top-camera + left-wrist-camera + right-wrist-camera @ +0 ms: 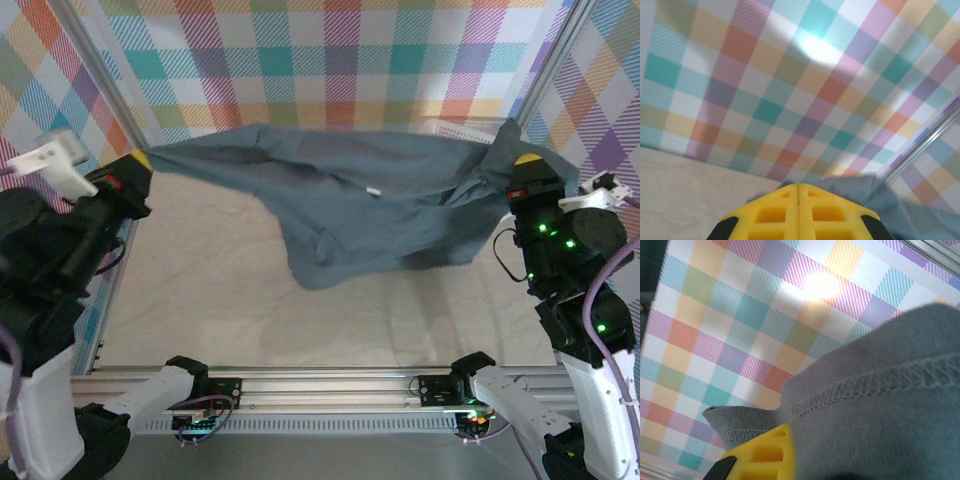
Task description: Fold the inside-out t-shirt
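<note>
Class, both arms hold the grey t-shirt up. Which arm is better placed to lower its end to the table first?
Probably the left gripper: shut on a narrow, taut corner of the dark slate-grey cloth t-shirt. The right gripper has cloth bunched over it.

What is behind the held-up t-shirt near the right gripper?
The white mesh basket: its top rim peeks over the t-shirt. Its walls and any contents are covered by the cloth.

Soft, matt slate-grey cloth t-shirt (360, 215) with overlock-stitched seams; left gripper (799, 192) in smooth yellow plastic; ribbed metal rail (330, 385), dull sheen.
</note>
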Robot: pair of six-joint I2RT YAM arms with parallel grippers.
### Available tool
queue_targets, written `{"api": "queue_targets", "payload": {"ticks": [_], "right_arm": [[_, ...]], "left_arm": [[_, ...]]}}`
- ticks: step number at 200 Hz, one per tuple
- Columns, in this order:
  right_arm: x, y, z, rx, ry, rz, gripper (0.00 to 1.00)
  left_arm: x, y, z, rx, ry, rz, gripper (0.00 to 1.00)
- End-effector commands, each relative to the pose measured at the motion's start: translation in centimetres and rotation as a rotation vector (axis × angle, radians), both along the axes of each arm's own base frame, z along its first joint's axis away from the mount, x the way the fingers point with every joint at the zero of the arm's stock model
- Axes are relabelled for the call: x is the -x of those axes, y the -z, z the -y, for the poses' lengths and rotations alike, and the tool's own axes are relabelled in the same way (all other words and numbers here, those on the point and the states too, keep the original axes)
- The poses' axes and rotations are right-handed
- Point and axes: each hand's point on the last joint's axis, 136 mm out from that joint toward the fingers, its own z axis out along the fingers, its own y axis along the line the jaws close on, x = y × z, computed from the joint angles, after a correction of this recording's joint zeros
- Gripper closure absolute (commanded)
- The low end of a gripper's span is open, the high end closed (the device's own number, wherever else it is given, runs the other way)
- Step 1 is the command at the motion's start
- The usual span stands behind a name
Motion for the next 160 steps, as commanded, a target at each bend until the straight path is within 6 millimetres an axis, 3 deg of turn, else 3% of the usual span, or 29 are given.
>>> {"api": "queue_targets", "payload": {"ticks": [1,17,35,49,75,90,104,126,134,142,154,160], "right_arm": [[2.7,-4.8,1.2,-0.047,0.009,0.171,0.94],[3.8,-6.2,1.8,-0.099,0.010,0.221,0.94],[3.3,-5.4,3.0,-0.145,0.087,0.181,1.00],[1.8,-4.0,3.1,-0.112,0.134,0.077,0.99],[-3.2,-0.1,2.4,0.010,0.235,-0.117,0.98],[-6.8,3.1,1.4,0.103,0.267,-0.247,1.00],[-10.3,7.2,0.3,0.147,0.269,-0.380,1.00],[-16.0,14.6,-1.9,0.149,0.194,-0.567,1.00],[-18.3,16.6,-2.8,0.169,0.155,-0.597,0.96],[-20.6,18.3,-3.5,0.197,0.117,-0.626,0.88],[-23.5,20.0,-4.3,0.271,0.044,-0.671,0.63],[-24.5,20.4,-4.7,0.325,-0.002,-0.687,0.50]], "left_arm": [[0.6,-0.6,-1.5,-0.053,-0.074,0.015,1.00],[1.4,-1.9,-2.2,-0.045,-0.102,0.051,1.00],[0.5,-1.5,-4.0,-0.064,-0.222,0.004,1.00],[-1.5,-0.7,-4.9,-0.114,-0.307,-0.055,1.00],[-7.7,1.7,-3.6,-0.207,-0.335,-0.155,1.00],[-12.7,4.5,-2.2,-0.256,-0.315,-0.223,1.00],[-18.0,8.5,-1.5,-0.265,-0.281,-0.309,1.00],[-25.6,15.8,-2.4,-0.183,-0.257,-0.481,1.00],[-28.1,18.1,-3.3,-0.175,-0.277,-0.509,1.00],[-30.3,20.1,-4.2,-0.155,-0.289,-0.532,1.00],[-33.1,22.1,-4.8,-0.123,-0.251,-0.543,1.00],[-33.8,22.8,-5.1,-0.110,-0.246,-0.553,0.86]]}}
